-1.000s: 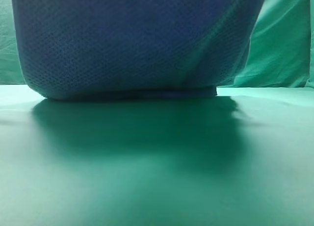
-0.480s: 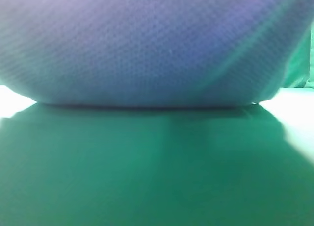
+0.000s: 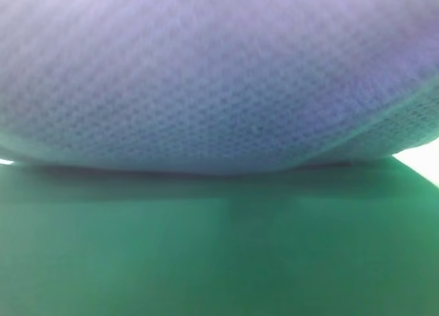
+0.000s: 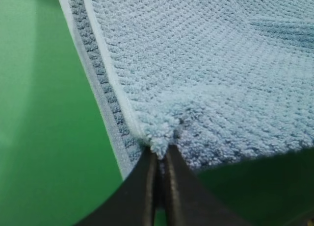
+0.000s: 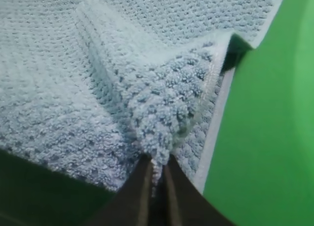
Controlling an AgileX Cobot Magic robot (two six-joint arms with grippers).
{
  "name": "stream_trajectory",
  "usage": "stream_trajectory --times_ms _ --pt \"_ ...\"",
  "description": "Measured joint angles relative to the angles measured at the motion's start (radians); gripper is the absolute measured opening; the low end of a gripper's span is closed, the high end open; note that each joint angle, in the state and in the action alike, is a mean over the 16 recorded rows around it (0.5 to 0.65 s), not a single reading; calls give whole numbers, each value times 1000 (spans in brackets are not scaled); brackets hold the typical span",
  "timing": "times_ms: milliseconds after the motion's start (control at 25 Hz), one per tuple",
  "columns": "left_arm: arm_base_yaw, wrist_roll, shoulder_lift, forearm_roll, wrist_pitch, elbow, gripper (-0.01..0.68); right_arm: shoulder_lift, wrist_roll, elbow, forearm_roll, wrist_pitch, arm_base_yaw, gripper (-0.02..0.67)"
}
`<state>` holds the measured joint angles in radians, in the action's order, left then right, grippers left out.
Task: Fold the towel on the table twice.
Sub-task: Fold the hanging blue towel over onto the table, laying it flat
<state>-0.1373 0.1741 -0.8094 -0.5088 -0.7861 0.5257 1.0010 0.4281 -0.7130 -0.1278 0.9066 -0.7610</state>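
Above the table [image 4: 44, 113], left gripper [image 4: 159, 155] and right gripper [image 5: 156, 164] each pinch a towel [image 3: 219, 76] corner, jaws clamped.

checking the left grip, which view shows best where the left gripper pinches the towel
The left wrist view: the left gripper is shut on the towel near its hemmed edge, over the green table. The exterior high view shows only blurred towel with no gripper. The right wrist view shows the right gripper pinching another bunched bit.
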Motion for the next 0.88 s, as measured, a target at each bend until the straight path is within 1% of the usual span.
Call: stream_trajectory --times_ms 160,320,520,880 --pt "0 0 -34 -25 42 -8 0 30 29 2 -27 -9 4 0" --pt "0 0 -123 -44 100 31 0 95 32 -22 -56 -36 40 0" --pt "0 0 -289 -58 174 120 0 213 13 -83 -82 -85 112 0" --pt "0 0 -597 -58 286 308 0 472 -55 -258 -90 -198 259 0"
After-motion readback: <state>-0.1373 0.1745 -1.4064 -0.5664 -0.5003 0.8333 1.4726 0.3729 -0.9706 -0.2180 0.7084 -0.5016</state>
